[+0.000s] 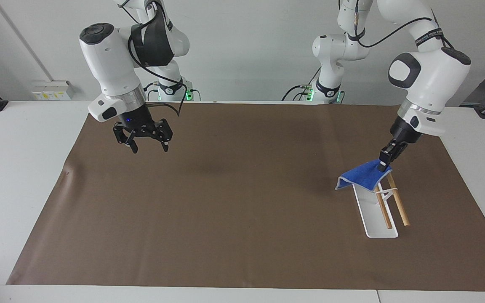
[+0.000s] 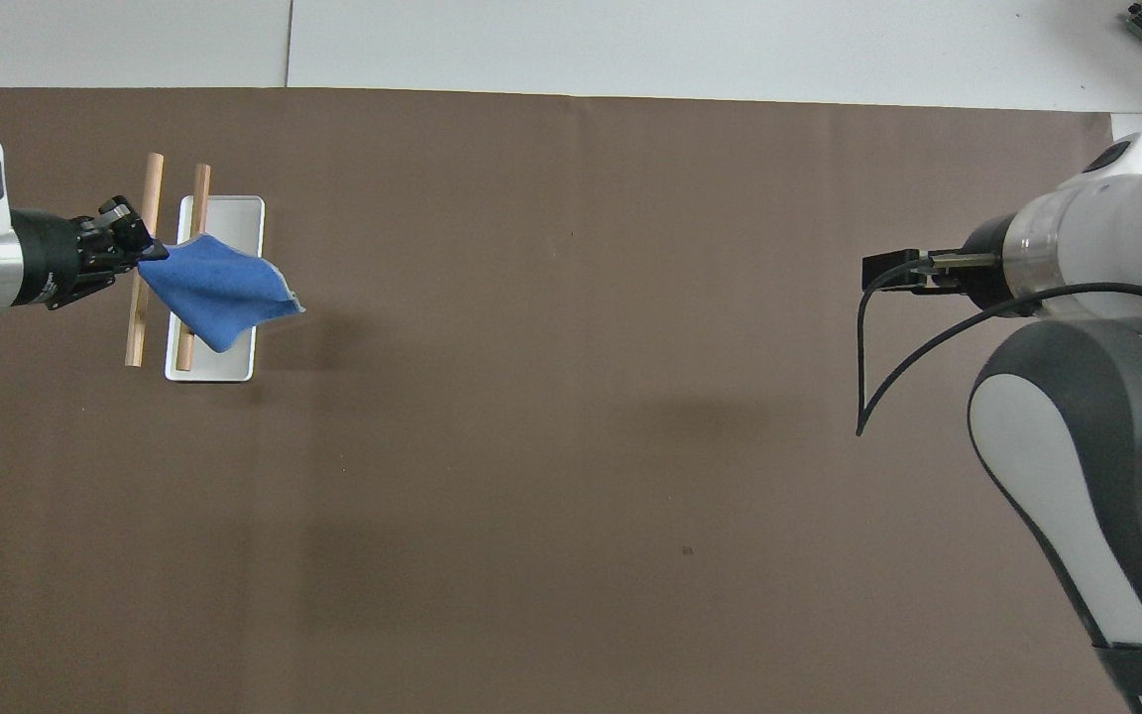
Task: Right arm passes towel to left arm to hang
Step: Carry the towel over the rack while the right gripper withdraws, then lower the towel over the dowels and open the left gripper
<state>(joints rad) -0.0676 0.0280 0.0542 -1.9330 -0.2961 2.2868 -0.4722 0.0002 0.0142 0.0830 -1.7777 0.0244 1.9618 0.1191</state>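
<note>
The blue towel (image 1: 363, 176) (image 2: 217, 290) hangs in the air over the ends of the two wooden rods of the rack (image 1: 396, 198) (image 2: 142, 297) that lie nearer the robots. My left gripper (image 1: 384, 163) (image 2: 140, 245) is shut on the towel's corner, just above the rods, at the left arm's end of the table. One hemmed edge of the towel hangs free toward the table's middle. My right gripper (image 1: 145, 144) (image 2: 878, 274) hangs open and holds nothing, over the brown mat near the right arm's end.
The rods stand on a white rectangular base (image 1: 375, 219) (image 2: 234, 213). A brown mat (image 1: 242, 210) covers most of the white table. The white bases of my two arms, with green lights (image 1: 331, 71), stand at the robots' edge of the table.
</note>
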